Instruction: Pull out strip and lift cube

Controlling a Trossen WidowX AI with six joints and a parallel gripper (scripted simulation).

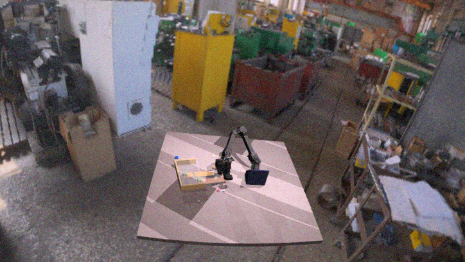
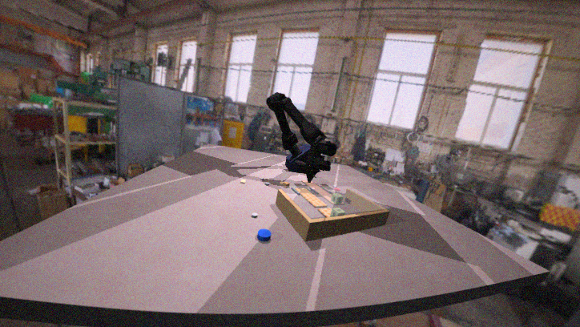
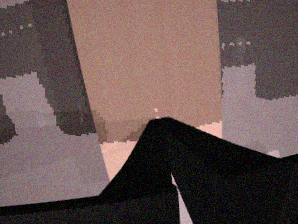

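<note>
A shallow wooden tray lies on the table, open at the end nearest the arm. Orange strips lie in it along its length. One pale green cube sits near the tray's closed end; another has moved along toward the open end. I cannot read a label on either. My gripper is shut, with its tip low over the tray's open end. In the wrist view the closed fingertips rest at the near edge of a wide tan strip. I cannot see anything held between them.
A blue puck lies on the table beside the tray. Small pink and white bits lie past the tray's open end. The arm's dark blue base block stands to the right of the tray.
</note>
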